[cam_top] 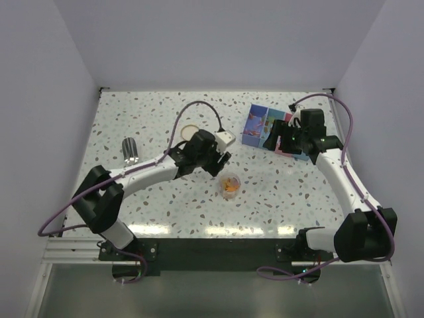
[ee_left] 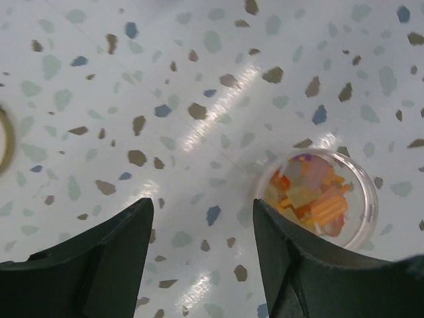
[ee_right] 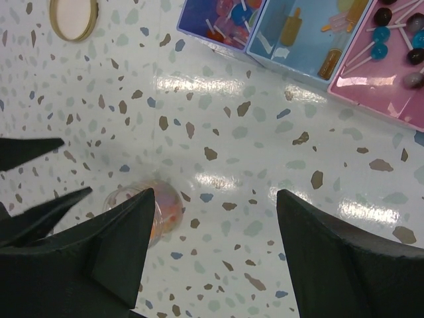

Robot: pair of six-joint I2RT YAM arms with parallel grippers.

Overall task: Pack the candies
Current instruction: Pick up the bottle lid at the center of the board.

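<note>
The tiny orange-amber candies [ee_left: 311, 199] sat in a small clear round jar [ee_left: 372, 211] on the speckled table [ee_left: 199, 79], just beside the left gripper [ee_left: 201, 207], whose fingers stood apart, empty. The right gripper [ee_right: 215, 195] gaped empty too. Capping looked due: straddle the tan round lid [ee_right: 73, 16] squarely and lift it level, without nudging the jar.

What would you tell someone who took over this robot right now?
Left gripper: open, empty, just beside the jar.
Right gripper: open, empty, near the box.
Candies: in the open jar, mid-table between the arms.
Lid: off, lying flat on the table beyond the jar.
Done: jar holds a batch of candies; the box compartments hold lollipops and other sweets.
Left: probably closing the jar; nothing is gripped, so start with a fresh grasp.
</note>
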